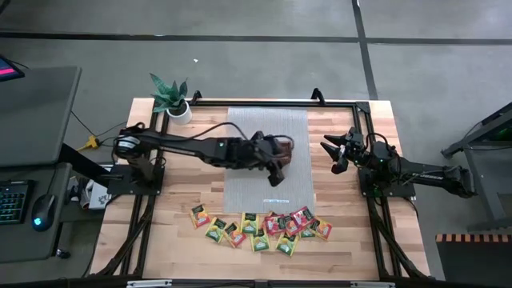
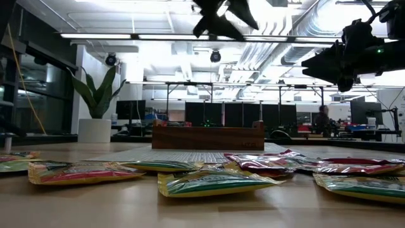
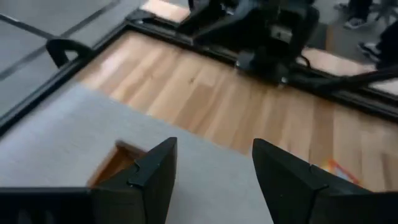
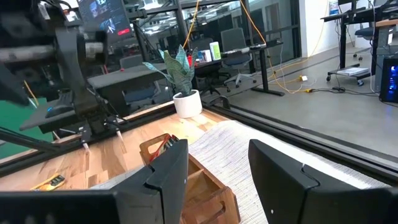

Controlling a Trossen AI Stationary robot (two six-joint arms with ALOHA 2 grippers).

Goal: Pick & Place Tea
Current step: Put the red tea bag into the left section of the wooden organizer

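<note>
High view: left gripper (image 1: 276,174) hovers over the grey mat (image 1: 268,192) and the wooden tray (image 1: 282,147), jaws parted, empty. Tea packets (image 1: 260,226) cluster near the tabletop's (image 1: 352,240) front edge.

Wrist views: right gripper (image 4: 214,165), near the right edge, is likewise parted and empty.

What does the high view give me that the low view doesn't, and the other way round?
Only the high view shows the grey mat whole, the table's full top, and the left gripper open and empty above the mat and the wooden tray. The right gripper hangs open off the mat's right edge. Only the low view shows the room behind and the tray's long side. Both show the tea packets in a cluster at the table's front edge and the potted plant.
</note>
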